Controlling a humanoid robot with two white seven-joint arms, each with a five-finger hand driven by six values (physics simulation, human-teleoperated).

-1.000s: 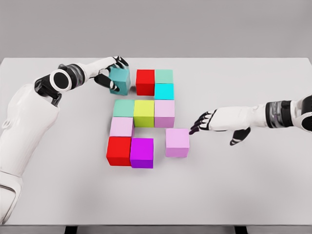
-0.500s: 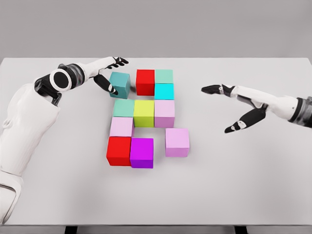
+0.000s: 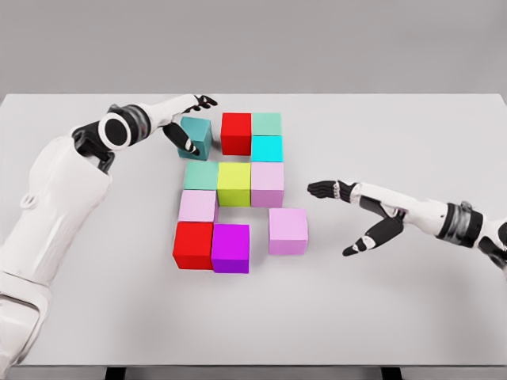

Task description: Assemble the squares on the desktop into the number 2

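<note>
On the white counter [image 3: 412,317], two blocks sit out of line: a dark teal cube [image 3: 196,136] at 11 o'clock of the cluster, apart from the red cube [image 3: 236,132], and a pale pink cube [image 3: 287,230] at 4 o'clock. The left hand [image 3: 184,119] brackets the teal one, fingers spread, not clearly gripping. The right hand [image 3: 356,210] hovers with splayed fingers, empty. Cubes look rigid, light and smooth-faced; pushing flat sides or pinching opposite faces should suit.
</note>
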